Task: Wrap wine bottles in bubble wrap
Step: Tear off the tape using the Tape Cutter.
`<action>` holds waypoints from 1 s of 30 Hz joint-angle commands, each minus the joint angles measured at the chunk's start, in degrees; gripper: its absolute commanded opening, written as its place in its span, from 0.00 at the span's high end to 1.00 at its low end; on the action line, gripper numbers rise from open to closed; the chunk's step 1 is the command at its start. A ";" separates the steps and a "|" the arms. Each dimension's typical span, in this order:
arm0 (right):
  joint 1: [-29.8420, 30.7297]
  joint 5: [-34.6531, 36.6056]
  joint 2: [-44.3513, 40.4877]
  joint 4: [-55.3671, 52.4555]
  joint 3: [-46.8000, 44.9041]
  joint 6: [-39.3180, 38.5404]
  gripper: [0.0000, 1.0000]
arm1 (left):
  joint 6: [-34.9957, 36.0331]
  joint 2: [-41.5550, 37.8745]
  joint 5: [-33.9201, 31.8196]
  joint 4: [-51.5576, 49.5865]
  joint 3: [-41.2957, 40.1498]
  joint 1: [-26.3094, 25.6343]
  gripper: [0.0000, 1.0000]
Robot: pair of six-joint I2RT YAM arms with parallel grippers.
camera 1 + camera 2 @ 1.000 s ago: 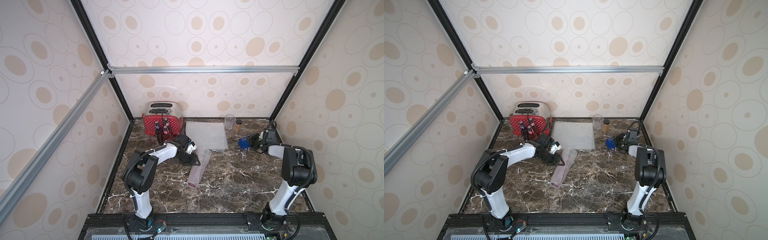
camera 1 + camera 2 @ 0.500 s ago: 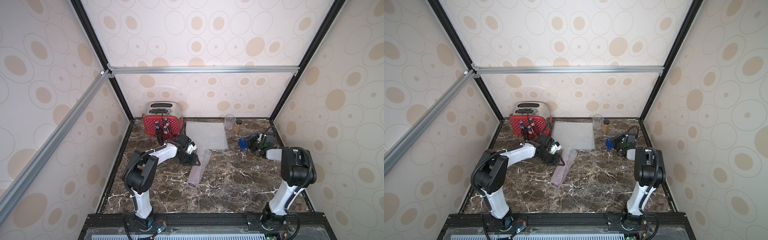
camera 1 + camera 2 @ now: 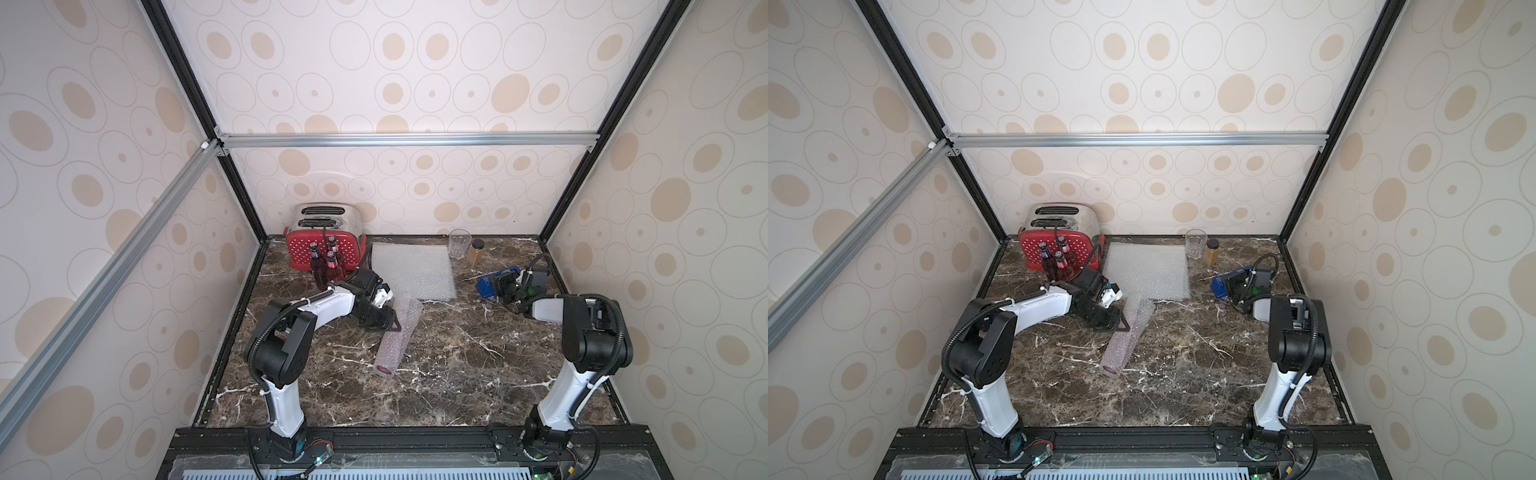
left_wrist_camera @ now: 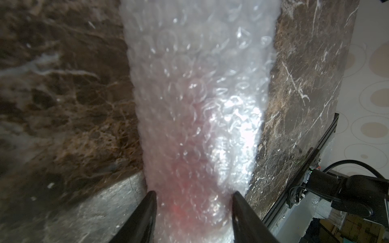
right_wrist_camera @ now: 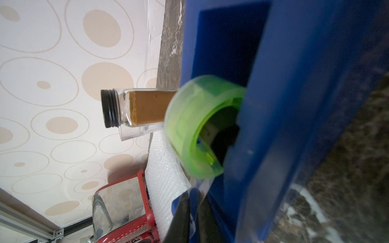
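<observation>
Lying near the middle of the marble table [image 3: 436, 374] is a wrapped bottle [image 3: 394, 343]: a roll of bubble wrap with red showing through, its red end pointing to the near edge. The left gripper [image 3: 395, 324] is closed on the far half of this roll. In the left wrist view its two black fingers [image 4: 143, 221] press against either side of the wrap, held apart by the roll's width. The left arm [image 3: 332, 305] reaches low from the near left corner, forearm stretched toward the table's middle, gripper tilted down onto the roll.

Farther back, near the right edge, the right gripper [image 3: 505, 286] is at a blue tape dispenser [image 3: 485, 286] with its fingers brought together; whether tape lies between them I cannot tell. The right arm [image 3: 582, 332] rises from the near right corner and folds forward, wrist low.

A flat bubble wrap sheet [image 3: 411, 270] lies at the middle of the far edge, just beside the roll's far end. In the far left corner three bottles [image 3: 326, 266] stand upright before a red toaster [image 3: 322, 237]. A glass [image 3: 459, 243] and a brown jar [image 3: 476, 252] stand at the far edge, right of the sheet.
</observation>
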 commanded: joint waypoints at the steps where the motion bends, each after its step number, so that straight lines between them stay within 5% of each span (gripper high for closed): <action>1: 0.24 1.03 1.05 0.84 -0.52 1.26 0.95 | -0.10 0.92 -5.66 -3.80 -1.70 -0.14 0.45; 30: -1.10 -3.49 -3.17 6.63 2.24 8.58 1.00 | 0.08 -0.08 -5.89 -3.56 -2.07 -0.43 0.45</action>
